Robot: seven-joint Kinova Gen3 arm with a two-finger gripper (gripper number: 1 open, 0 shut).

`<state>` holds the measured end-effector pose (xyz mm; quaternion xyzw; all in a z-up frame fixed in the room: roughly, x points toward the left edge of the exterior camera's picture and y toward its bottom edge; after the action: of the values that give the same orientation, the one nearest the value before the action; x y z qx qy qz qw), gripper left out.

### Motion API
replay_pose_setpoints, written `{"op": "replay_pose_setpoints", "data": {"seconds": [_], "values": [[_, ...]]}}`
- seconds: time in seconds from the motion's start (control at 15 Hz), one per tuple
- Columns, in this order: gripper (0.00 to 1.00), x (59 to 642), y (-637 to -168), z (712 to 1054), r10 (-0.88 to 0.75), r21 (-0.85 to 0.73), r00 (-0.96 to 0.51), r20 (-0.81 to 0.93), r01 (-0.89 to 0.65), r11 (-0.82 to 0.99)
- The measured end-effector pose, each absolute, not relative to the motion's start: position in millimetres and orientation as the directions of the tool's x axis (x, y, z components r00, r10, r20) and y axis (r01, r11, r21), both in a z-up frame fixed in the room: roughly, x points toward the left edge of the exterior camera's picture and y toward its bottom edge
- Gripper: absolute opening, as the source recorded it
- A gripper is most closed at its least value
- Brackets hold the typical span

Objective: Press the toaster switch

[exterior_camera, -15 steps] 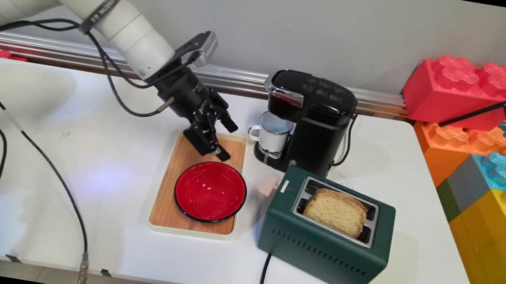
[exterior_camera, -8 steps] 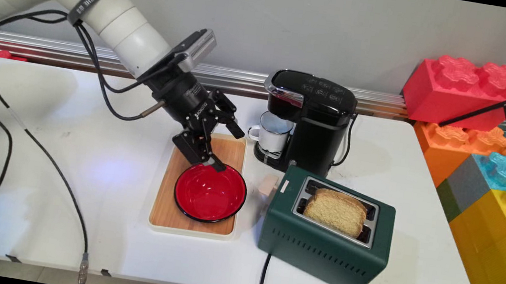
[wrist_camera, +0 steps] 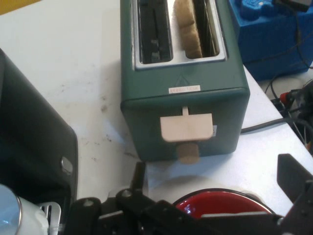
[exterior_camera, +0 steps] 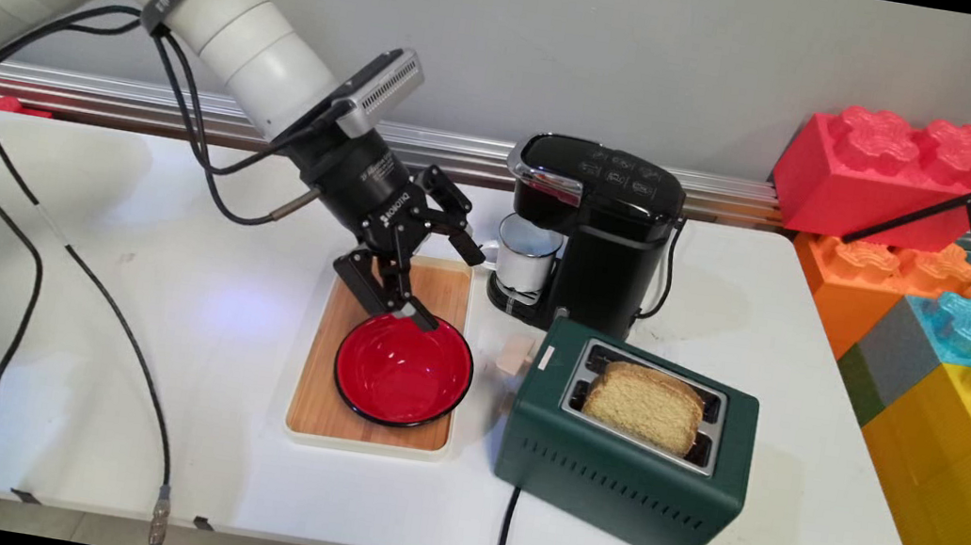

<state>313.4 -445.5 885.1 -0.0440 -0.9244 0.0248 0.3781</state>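
While the gripper (exterior_camera: 443,288) hangs over the far rim of the red bowl (exterior_camera: 404,368), its 2 fingers are spread wide and hold nothing; one fingertip (exterior_camera: 422,320) sits at or just above the bowl's far rim, though contact cannot be told, and the other points toward the mug (exterior_camera: 526,257). That bowl rests on the near half of a wooden tray (exterior_camera: 323,383) in the middle of the white table (exterior_camera: 104,352). Just right of the tray stands a green toaster (exterior_camera: 624,468) with 1 slice of bread (exterior_camera: 645,407) upright in a slot, a pale lever (wrist_camera: 186,127) and a knob (wrist_camera: 188,152) on the end that faces the tray, and a black cord running off the table's near edge. Behind the toaster, a black coffee machine (exterior_camera: 611,224) holds the white mug under its spout. Big toy bricks (exterior_camera: 890,168) in red, orange, blue and yellow are stacked at the table's right end. From the hand view, the toaster's lever end lies straight ahead, with the bowl's rim (wrist_camera: 220,198) low between the fingers.
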Motion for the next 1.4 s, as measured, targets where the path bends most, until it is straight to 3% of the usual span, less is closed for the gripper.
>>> {"op": "replay_pose_setpoints", "data": {"seconds": [0.27, 0.33, 1.4], "values": [[1.0, 313, -449, 884, 0.101, -0.066, -0.704, 0.702, 0.076, 0.995], [0.0, 313, -449, 884, 0.099, -0.061, -0.702, 0.705, 0.078, 0.995], [0.0, 313, -460, 852, -0.046, 0.057, -0.632, 0.773, -0.002, 0.998]]}}
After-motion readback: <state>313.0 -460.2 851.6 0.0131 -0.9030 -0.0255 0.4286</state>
